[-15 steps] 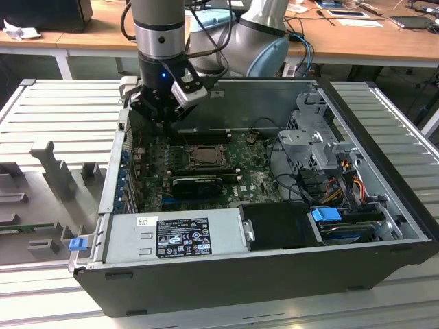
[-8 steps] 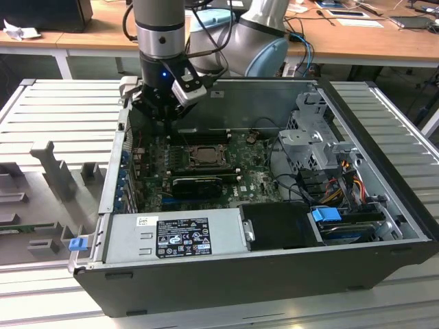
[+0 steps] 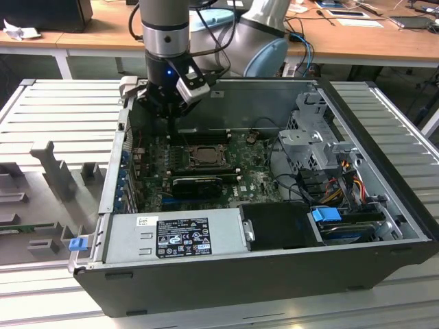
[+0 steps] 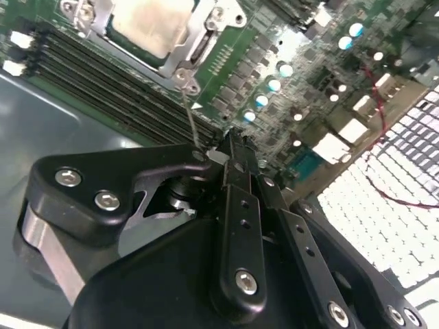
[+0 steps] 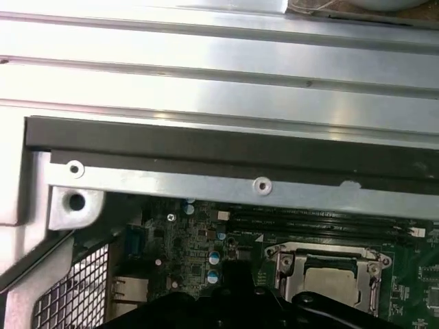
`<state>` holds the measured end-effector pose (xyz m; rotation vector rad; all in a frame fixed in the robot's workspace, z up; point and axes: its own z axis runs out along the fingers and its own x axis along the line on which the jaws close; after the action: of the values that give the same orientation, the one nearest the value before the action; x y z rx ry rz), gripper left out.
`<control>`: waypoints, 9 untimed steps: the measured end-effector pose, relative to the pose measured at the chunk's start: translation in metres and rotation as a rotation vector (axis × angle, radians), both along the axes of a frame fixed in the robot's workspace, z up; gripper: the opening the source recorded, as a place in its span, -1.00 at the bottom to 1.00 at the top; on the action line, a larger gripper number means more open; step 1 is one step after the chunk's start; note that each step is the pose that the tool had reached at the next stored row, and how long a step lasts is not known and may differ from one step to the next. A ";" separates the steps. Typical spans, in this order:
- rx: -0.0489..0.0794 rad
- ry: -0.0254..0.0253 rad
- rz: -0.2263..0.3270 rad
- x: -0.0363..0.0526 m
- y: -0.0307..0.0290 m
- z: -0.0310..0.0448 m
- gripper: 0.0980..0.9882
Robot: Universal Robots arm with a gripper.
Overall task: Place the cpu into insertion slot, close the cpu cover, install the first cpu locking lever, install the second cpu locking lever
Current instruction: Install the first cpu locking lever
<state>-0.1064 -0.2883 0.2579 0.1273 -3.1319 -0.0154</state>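
Closest to us in the second wrist view is the hand [image 4: 230, 147]: black body up front, fingers looking pressed together with no gap showing. A thin wire lever [image 4: 189, 113] is running from the corner of the chip's frame to the fingertips. We can't tell whether they're pinching it or just bearing against it.

The chip [image 4: 151, 24] is sitting flat in its socket [image 5: 322, 259], silver top facing up, and the metal cover [image 5: 285, 274] is lying closed around it. Judging from that, we're reading this as lever work, not placement. We can't tell which of the two levers it is.

In the exterior view the arm is hanging over the far side of the board, inside the open case [image 3: 240, 288] standing on the slatted desk [image 3: 62, 110], with the power supply [image 3: 175, 236] at the near wall.

Doing this step well, as we're judging it:
- staying in contact near the lever's free end
- going slowly
- pressing down and sideways so it's tucking under its catch, not springing off

Memory slots [image 4: 89, 75] and small capacitors [image 4: 274, 86] are sitting just beside the path, so we're wanting the fingertips kept off them.
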 end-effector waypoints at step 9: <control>0.000 0.0000 0.000 0.0383 0.0081 -0.0039 -0.98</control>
<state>-0.0682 -0.2802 0.2540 0.1270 -3.1319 -0.0155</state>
